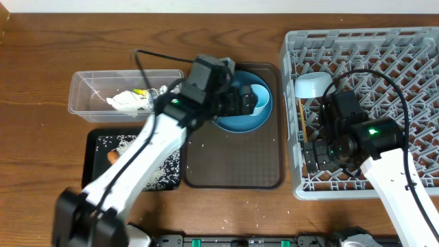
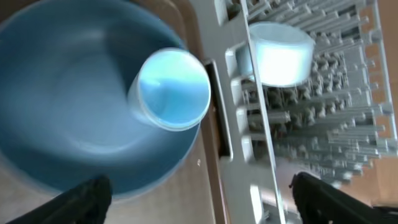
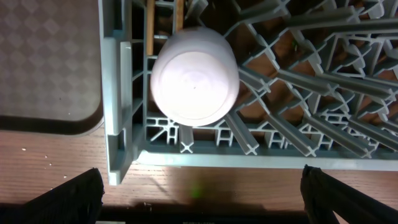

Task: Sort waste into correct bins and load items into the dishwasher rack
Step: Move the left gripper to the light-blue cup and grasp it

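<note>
The dark-blue plate (image 1: 236,123) lies on the brown serving tray (image 1: 233,165), with the light-blue cup (image 1: 259,99) on its right part. My left gripper (image 1: 241,103) hovers over the plate, open and empty. In the left wrist view the cup (image 2: 174,87) sits on the plate (image 2: 62,93) ahead of the open fingers (image 2: 208,205). The grey rack (image 1: 398,62) holds the upturned pale-blue bowl (image 1: 312,86) and the chopsticks (image 1: 302,120). My right gripper (image 1: 317,154) is open above the rack's near-left corner. There the right wrist view shows an upturned pinkish cup (image 3: 194,74) beyond the fingers (image 3: 202,202).
The clear tub (image 1: 82,96) at the left holds crumpled white paper (image 1: 127,103) and foil (image 1: 161,91). The black tray (image 1: 96,175) in front of it holds rice grains (image 1: 164,171) and the carrot (image 1: 113,156). Loose grains lie on the table near the front edge.
</note>
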{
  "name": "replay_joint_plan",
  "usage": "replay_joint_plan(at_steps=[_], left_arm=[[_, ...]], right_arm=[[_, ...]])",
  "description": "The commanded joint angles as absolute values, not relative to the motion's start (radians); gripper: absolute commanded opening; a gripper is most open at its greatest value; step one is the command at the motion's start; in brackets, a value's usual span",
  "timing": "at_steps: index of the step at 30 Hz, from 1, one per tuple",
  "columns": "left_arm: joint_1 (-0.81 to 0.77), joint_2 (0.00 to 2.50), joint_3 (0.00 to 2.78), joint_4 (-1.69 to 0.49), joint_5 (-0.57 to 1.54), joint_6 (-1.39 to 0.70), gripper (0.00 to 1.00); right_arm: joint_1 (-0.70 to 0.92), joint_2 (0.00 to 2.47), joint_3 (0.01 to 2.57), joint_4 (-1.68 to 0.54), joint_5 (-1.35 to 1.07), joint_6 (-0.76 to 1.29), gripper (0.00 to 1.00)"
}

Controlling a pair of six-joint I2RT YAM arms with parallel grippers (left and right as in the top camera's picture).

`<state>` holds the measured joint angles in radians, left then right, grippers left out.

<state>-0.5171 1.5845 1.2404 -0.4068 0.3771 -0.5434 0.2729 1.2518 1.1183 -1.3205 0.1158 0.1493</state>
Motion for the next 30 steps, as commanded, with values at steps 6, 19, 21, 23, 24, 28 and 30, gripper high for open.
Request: replay_joint_plan(at_steps=[6,19,21,23,24,28,30], left_arm=[[-0.546,1.799,1.248,-0.220,0.345,-0.650,0.76],[-0.545,1.919,1.248,-0.204,0.229,-0.656,0.62],[-0.545,1.925,1.248,-0.209,0.215,-0.656,0.57],[-0.545,1.927,1.248,-0.209,0.216,-0.656,0.53],[-0.545,1.927,1.248,-0.207,0.216,-0.656,0.51],[-0.545,1.926,1.248,-0.199,0.216,-0.656,0.43],[-0.545,1.926,1.248,-0.199,0.216,-0.656,0.38]], right_arm=[[0.282,1.253,1.116,-1.320,0.115,0.153,0.99],[0.282,1.253,1.116,-1.320,0.115,0.153,0.99],[0.282,1.253,1.116,-1.320,0.115,0.153,0.99],[0.282,1.253,1.116,-1.320,0.115,0.153,0.99],[0.282,1.253,1.116,-1.320,0.115,0.153,0.99],[0.282,1.253,1.116,-1.320,0.115,0.153,0.99],[0.282,1.253,1.116,-1.320,0.115,0.153,0.99]])
